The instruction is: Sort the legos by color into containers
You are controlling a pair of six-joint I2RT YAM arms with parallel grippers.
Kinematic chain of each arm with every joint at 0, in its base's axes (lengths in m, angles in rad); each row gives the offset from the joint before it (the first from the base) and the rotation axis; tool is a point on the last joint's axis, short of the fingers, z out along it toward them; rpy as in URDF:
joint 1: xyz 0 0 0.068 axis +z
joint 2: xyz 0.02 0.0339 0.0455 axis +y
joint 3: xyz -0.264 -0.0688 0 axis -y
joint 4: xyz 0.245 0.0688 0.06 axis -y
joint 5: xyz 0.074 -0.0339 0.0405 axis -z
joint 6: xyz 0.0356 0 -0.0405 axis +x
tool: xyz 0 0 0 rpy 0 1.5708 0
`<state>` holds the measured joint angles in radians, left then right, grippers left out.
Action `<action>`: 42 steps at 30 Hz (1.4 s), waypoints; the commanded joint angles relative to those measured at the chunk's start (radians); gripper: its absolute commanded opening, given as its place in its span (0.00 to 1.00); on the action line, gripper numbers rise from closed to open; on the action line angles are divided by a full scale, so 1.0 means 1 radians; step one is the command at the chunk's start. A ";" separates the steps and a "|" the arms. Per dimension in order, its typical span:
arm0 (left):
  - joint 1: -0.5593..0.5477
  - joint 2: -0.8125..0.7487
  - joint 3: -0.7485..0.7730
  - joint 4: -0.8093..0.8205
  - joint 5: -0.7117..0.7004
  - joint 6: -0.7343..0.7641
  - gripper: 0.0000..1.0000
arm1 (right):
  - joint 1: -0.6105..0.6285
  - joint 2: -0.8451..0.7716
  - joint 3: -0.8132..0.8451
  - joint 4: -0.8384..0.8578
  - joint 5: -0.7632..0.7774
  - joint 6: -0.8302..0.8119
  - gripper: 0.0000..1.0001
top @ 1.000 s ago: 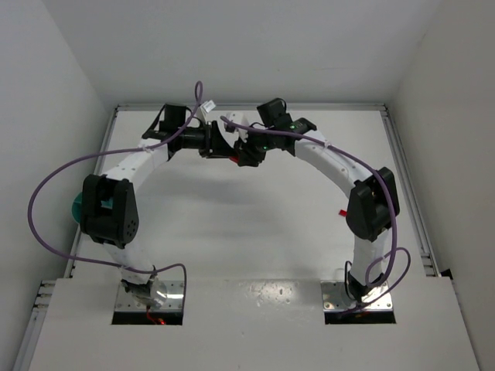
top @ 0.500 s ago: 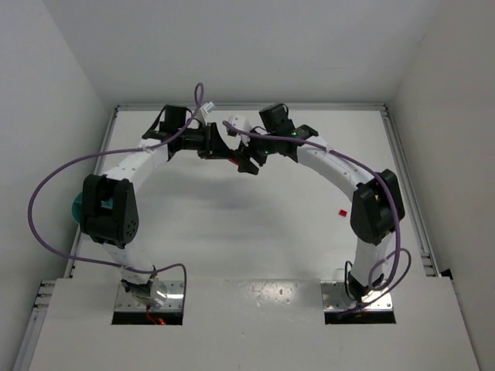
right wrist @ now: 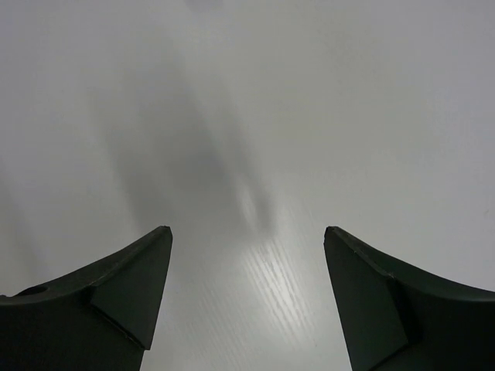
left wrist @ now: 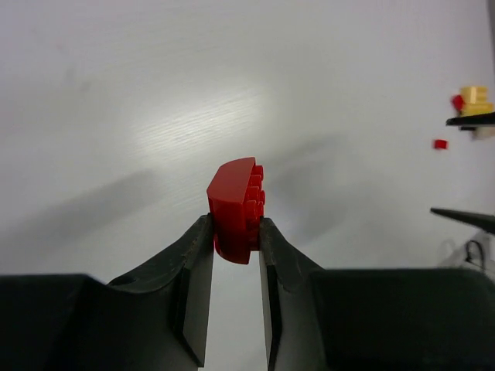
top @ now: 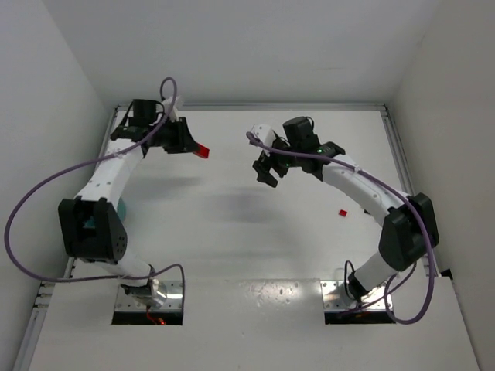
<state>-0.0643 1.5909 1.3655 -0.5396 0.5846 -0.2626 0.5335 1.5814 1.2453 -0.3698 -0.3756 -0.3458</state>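
Note:
My left gripper [top: 195, 148] [left wrist: 236, 232] is at the back left of the table, shut on a red lego [top: 203, 151] [left wrist: 236, 207] that sticks out past its fingertips. My right gripper [top: 267, 169] [right wrist: 247, 230] hangs open over the back middle, with only bare table between its jaws. A small red lego [top: 343, 212] [left wrist: 440, 144] lies on the table to the right. In the left wrist view a yellow lego [left wrist: 474, 99] with a red piece [left wrist: 458, 101] beside it shows at the far right edge. The teal container [top: 123, 207] is mostly hidden behind my left arm.
White walls close in the table at the back and on both sides. A raised rail [top: 406, 170] runs along the right edge. The silver base plates [top: 174, 292] sit at the near edge.
The two grippers were together at the back centre. The right one opened and drew back to the right. The left one swung left, carrying the red lego.

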 commanded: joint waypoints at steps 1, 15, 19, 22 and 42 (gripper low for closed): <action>0.096 -0.132 0.082 -0.195 -0.206 0.184 0.04 | -0.039 0.046 0.034 -0.068 0.058 0.059 0.80; 0.463 -0.122 0.314 -0.676 -0.376 0.408 0.08 | -0.162 0.152 0.074 -0.121 0.078 0.082 0.80; 0.481 -0.095 0.368 -0.727 -0.437 0.430 0.08 | -0.171 0.152 0.052 -0.078 0.069 0.091 0.80; 0.492 -0.095 0.368 -0.737 -0.521 0.430 0.09 | -0.182 0.161 0.043 -0.069 0.060 0.100 0.80; 0.578 -0.284 0.001 -0.553 -0.672 0.401 0.14 | -0.201 0.310 0.293 -0.293 0.083 0.010 0.80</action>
<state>0.5045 1.3510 1.3914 -1.1542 -0.0696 0.1555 0.3359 1.8732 1.4784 -0.6231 -0.2939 -0.3206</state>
